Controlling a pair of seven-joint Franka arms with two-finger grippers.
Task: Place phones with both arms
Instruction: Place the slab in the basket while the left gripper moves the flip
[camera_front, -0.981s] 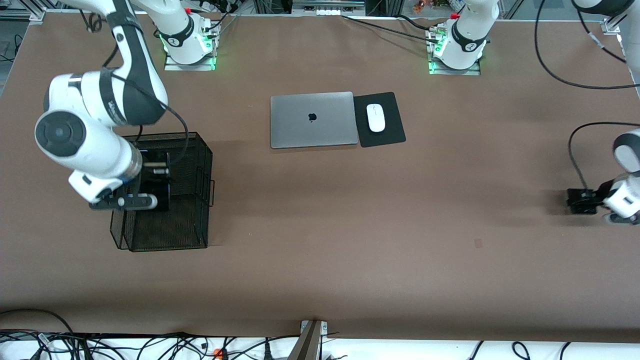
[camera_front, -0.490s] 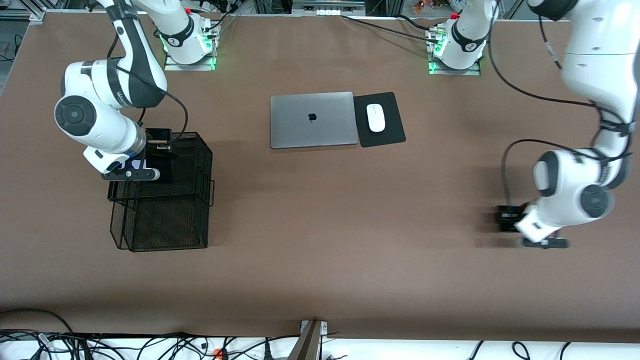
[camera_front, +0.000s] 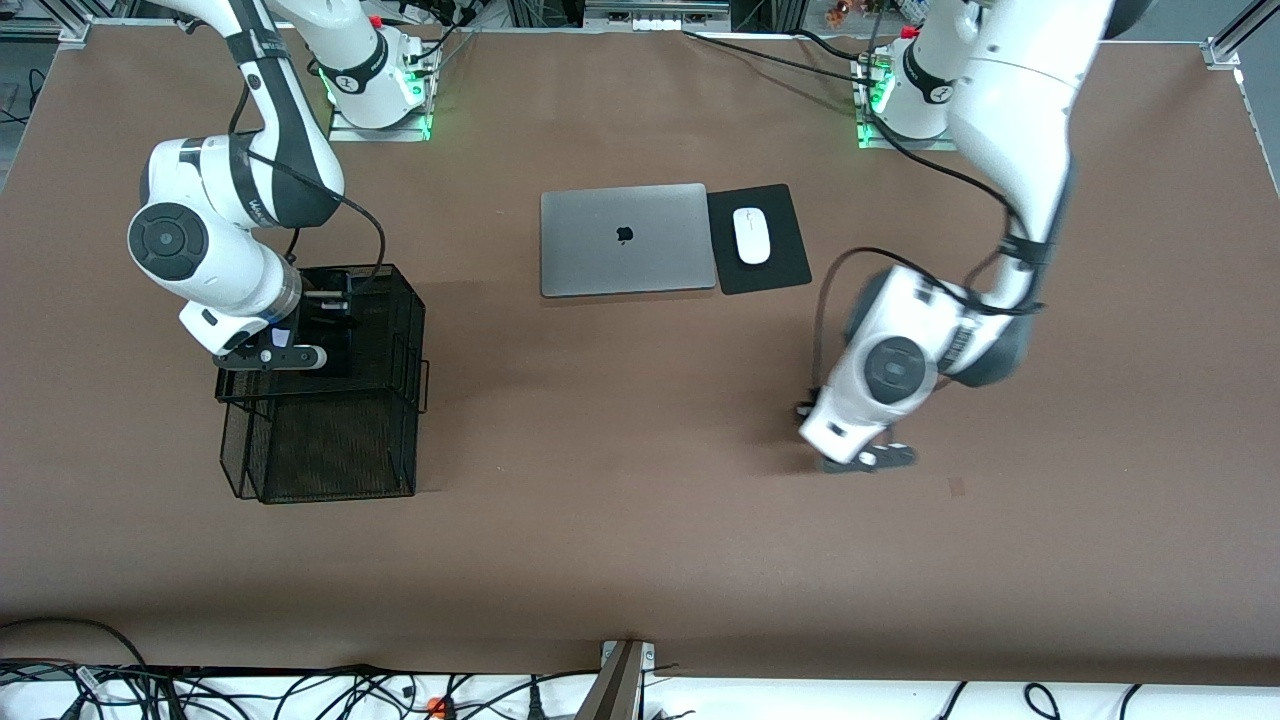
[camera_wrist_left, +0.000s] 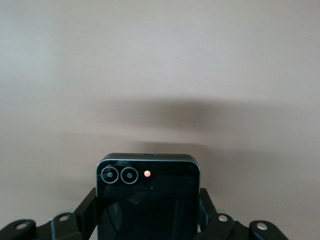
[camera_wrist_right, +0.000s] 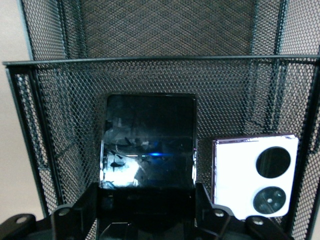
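Clutter on the brown table is sparse: a closed grey laptop lies beside a black mouse pad carrying a white mouse, between the two arm bases. A black wire-mesh basket stands toward the right arm's end. The right tool reaches down into the basket, clamped on a black phone with a glossy face; a squarish lilac-white phone with two black camera circles stands just beside it inside. The left tool hangs over bare table, gripping a small squarish black phone; that arm is bent sharply at the elbow.
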